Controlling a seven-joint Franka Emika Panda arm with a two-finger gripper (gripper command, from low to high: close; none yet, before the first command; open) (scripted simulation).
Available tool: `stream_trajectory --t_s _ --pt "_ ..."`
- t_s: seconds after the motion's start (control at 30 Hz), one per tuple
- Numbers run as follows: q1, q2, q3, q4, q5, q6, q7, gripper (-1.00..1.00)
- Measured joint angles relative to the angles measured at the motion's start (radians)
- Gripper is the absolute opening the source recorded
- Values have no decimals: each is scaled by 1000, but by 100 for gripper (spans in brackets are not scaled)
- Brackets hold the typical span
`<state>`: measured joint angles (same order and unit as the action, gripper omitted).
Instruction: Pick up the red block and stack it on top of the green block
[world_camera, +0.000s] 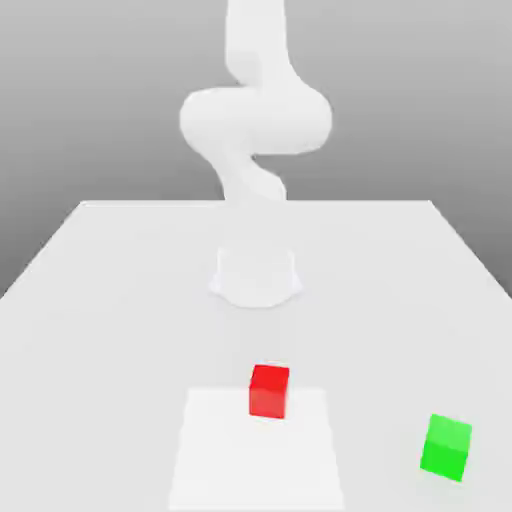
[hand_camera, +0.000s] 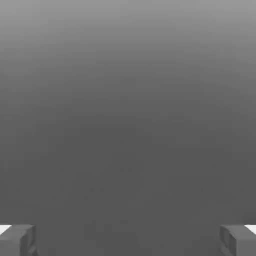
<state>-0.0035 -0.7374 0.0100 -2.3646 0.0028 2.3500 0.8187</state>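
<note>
"Where the tabletop comes nearest in the exterior view, what is seen?"

"A pale square is laid out on the surface, and the green block is seen well apart from it, toward the exterior view's right, its sides turned askew."

"And the red block?"

"It is set upright at the square's far edge, a little farther back than the green one. The two blocks are separated by a wide stretch of tabletop — neither is stacked."

"What is found beyond them?"

"The white arm's base is planted on the table behind the red block, and above it the bent arm is raised against a grey backdrop."

"How is the gripper shown?"

"In the hand view, wide open — its two fingers are spread far apart, nothing is held between them, and plain grey is seen beyond."
</note>
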Motion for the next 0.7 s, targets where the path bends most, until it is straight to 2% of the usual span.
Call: stream_trajectory --t_s 0.53,0.7 --pt "-16 529 67 -503 22 406 154 0" --pt "-12 793 54 -539 -26 613 212 0"
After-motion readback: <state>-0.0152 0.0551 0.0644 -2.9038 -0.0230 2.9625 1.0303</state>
